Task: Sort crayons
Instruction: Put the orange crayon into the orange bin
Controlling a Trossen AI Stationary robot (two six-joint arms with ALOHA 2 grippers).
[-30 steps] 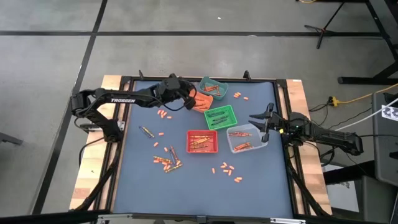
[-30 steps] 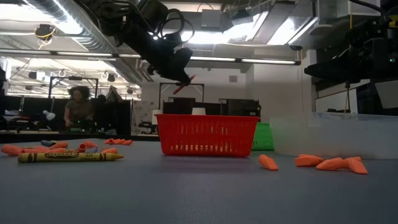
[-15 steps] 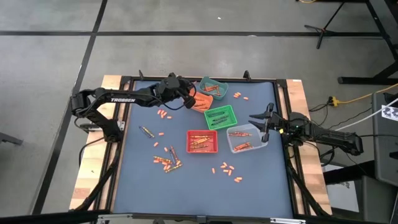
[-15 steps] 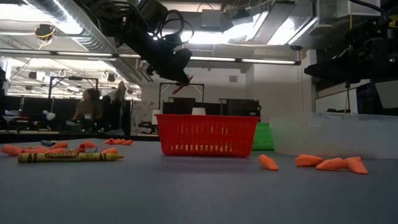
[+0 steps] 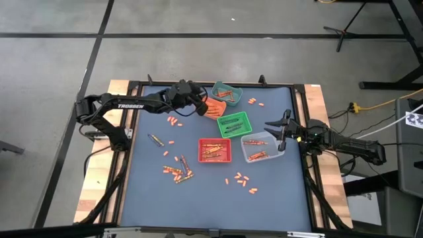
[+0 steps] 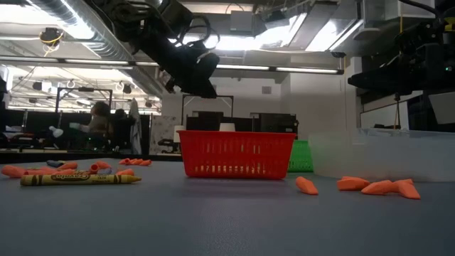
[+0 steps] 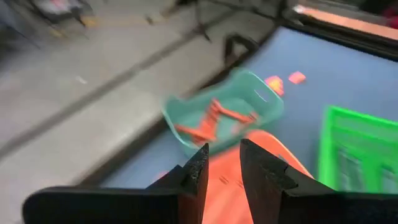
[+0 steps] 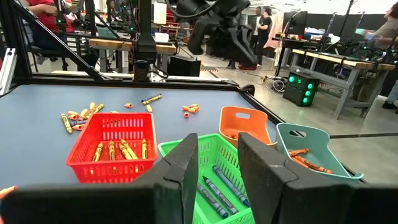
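My left gripper [image 5: 204,104] hangs open and holds nothing, above the orange bin [image 7: 249,183] at the table's far middle. In the low view it [image 6: 207,89] is high over the red bin [image 6: 237,153]. Loose crayons lie in clusters on the blue mat [image 5: 177,172], [image 5: 240,180], [image 5: 174,121], and a yellow crayon [image 6: 80,179] lies flat near the low camera. More crayons lie in the teal bin [image 7: 221,115]. My right gripper [image 5: 276,129] waits open at the right edge by the clear bin [image 5: 263,147], with nothing between its fingers [image 8: 186,168].
Several bins stand mid-table: teal [image 5: 226,94], orange [image 5: 215,110], green [image 5: 234,123], red [image 5: 215,150] and clear. A raised black frame [image 5: 132,132] edges the mat. Bare mat lies toward the near edge [image 5: 218,208]. People move in the room beyond the table.
My left gripper has stayed above the orange bin and opened. The red-orange crayon that stuck out below its fingertips in the low view is gone from them. My right arm has kept still.
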